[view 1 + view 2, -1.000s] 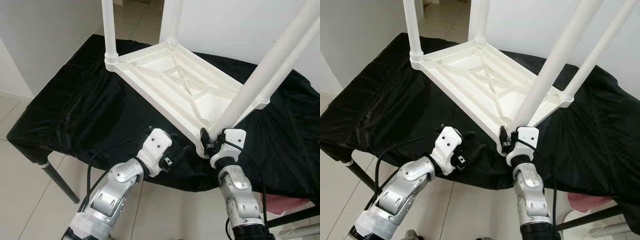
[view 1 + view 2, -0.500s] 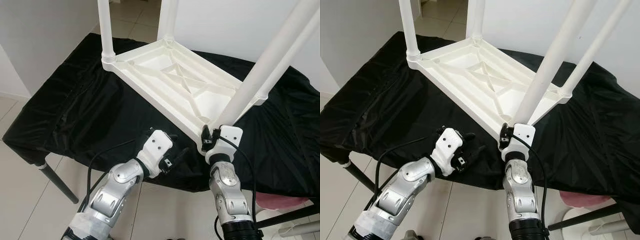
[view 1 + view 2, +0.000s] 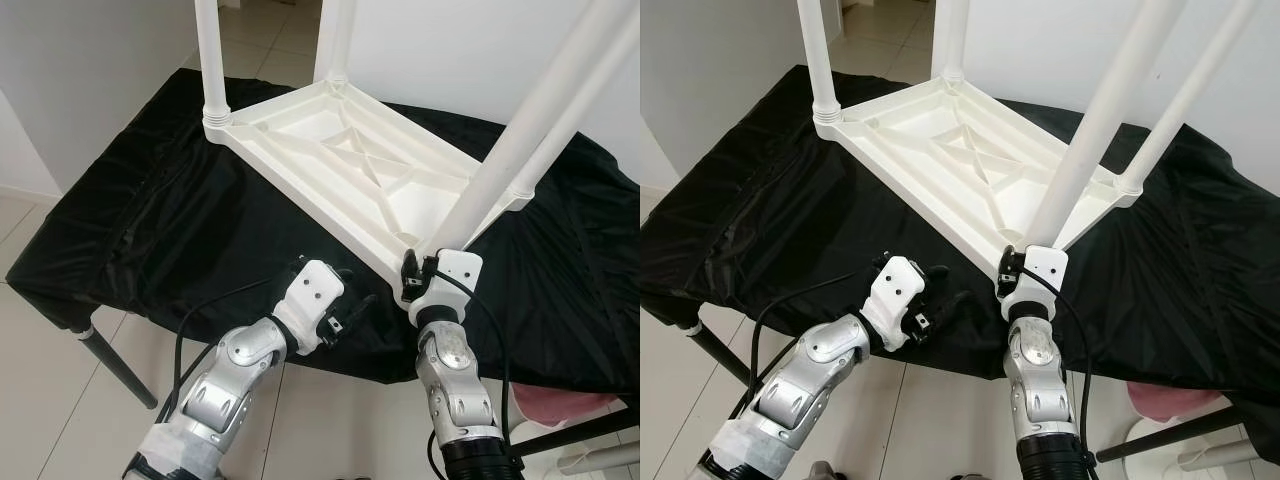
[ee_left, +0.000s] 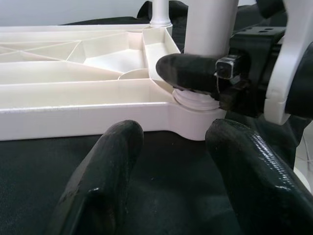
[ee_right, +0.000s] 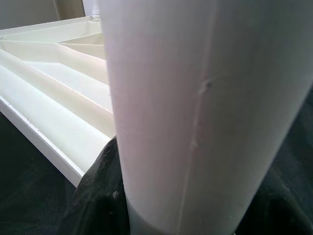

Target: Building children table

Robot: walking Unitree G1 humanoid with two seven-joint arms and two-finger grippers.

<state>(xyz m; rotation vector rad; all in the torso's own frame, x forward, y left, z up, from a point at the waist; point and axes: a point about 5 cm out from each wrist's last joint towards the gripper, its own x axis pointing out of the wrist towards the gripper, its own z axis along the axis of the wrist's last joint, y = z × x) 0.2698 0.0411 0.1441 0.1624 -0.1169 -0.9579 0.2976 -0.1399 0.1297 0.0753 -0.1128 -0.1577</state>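
One leg (image 3: 520, 150), axis slanting up-right from near corner socket, clasped at base by right gripper (image 3: 418, 277); left gripper (image 3: 350, 308) parted, empty, just beside, leftward.

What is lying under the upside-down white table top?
Under the white table top lies a black cloth draped over a larger table; one dark leg shows below its edge. The cloth hides that table's surface, so its material cannot be seen.

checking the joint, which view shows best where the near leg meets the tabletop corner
Left wrist view: the near leg seats in its collar at the white tabletop corner, the right gripper clamped around it. The eye views show that joint small, behind the gripper. In the right wrist view, the leg blocks it.
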